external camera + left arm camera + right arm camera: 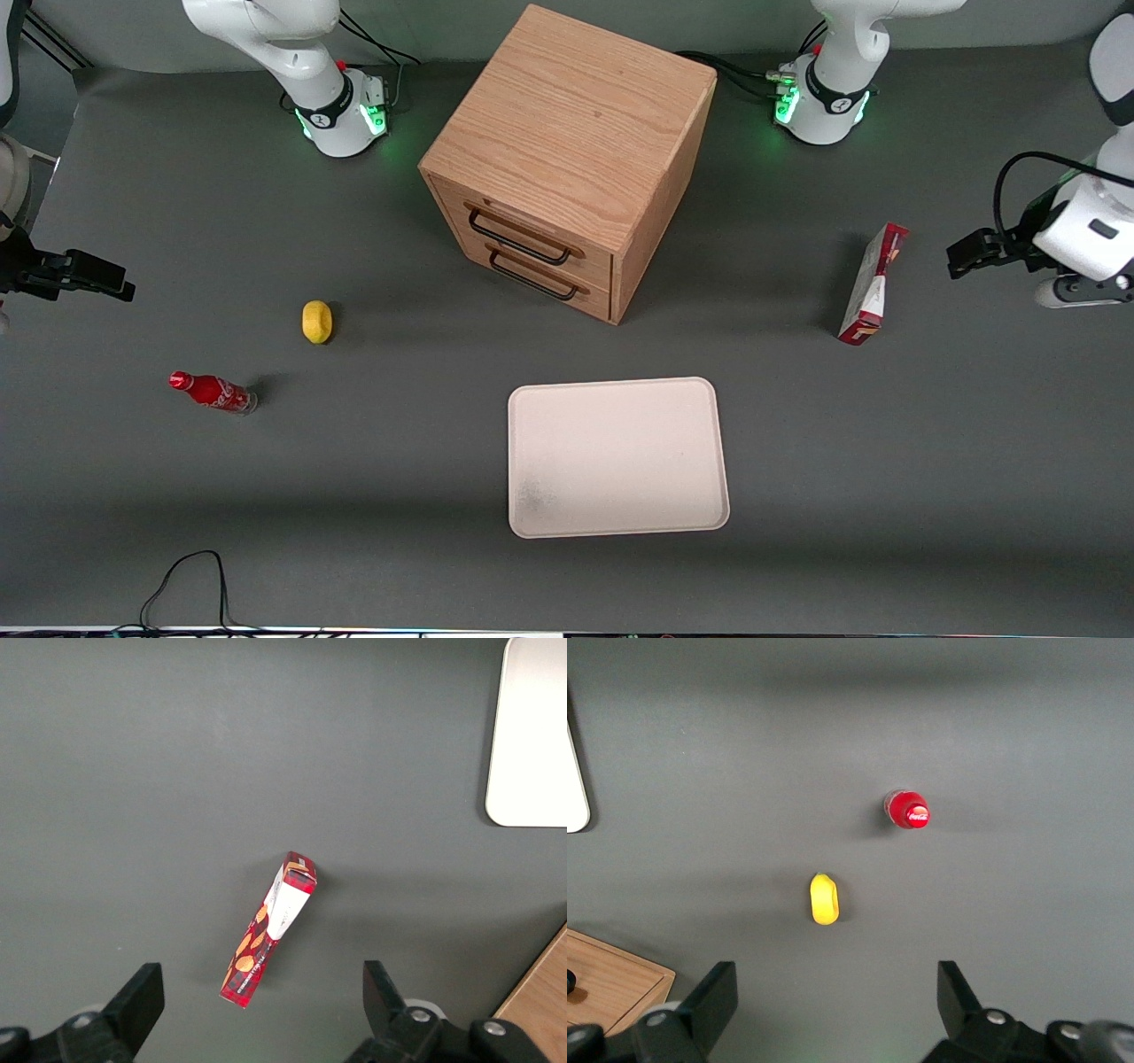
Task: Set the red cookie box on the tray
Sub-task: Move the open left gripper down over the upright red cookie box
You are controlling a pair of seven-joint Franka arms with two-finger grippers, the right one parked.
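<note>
The red cookie box [873,283] stands on a thin edge on the grey table, toward the working arm's end, farther from the front camera than the tray [617,456]. The tray is cream-white with a grey smudge near one corner and nothing on it. My left gripper [964,255] hangs above the table beside the box, apart from it. In the left wrist view the gripper [261,992] is open and empty, with the box [268,928] below it, between the two fingers' lines. A tray corner [532,735] also shows there.
A wooden two-drawer cabinet [567,168] stands mid-table, farther from the front camera than the tray. A yellow lemon [316,321] lies and a small red cola bottle [213,391] stands toward the parked arm's end. A black cable [186,576] loops at the near table edge.
</note>
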